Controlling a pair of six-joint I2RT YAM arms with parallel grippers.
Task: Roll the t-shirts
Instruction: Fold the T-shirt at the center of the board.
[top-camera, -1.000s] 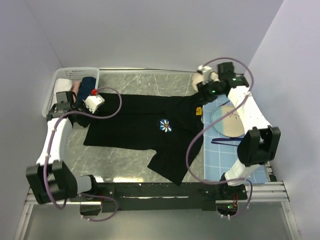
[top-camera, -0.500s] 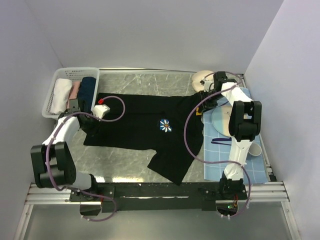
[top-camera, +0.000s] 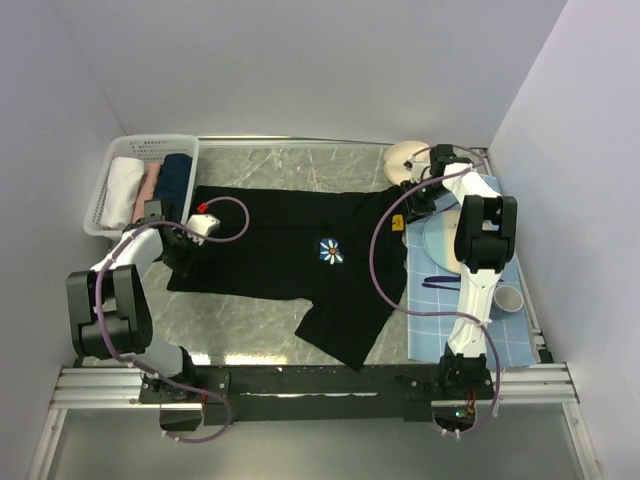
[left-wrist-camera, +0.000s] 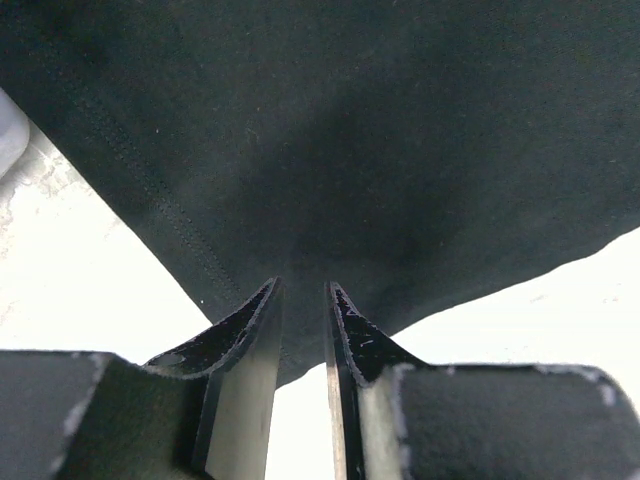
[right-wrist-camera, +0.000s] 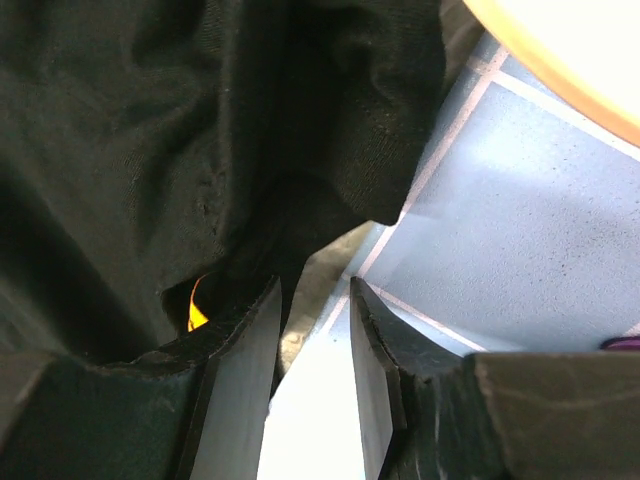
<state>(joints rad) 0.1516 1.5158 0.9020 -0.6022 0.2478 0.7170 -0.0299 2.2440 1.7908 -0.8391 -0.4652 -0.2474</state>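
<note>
Black t-shirt (top-camera: 290, 250) lies flat on the table (top-camera: 300, 165), collar at three o'clock. Left claw (left-wrist-camera: 303, 288) nearly together at hem, grip unclear; right claw (right-wrist-camera: 315, 285) slightly apart beside collar. A missed pinch could skew the roll.

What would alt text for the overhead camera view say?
A black t-shirt lies spread on the table, the left tool at its hem, the right tool at its collar end. Rolled shirts fill a white basket, back left.
</note>
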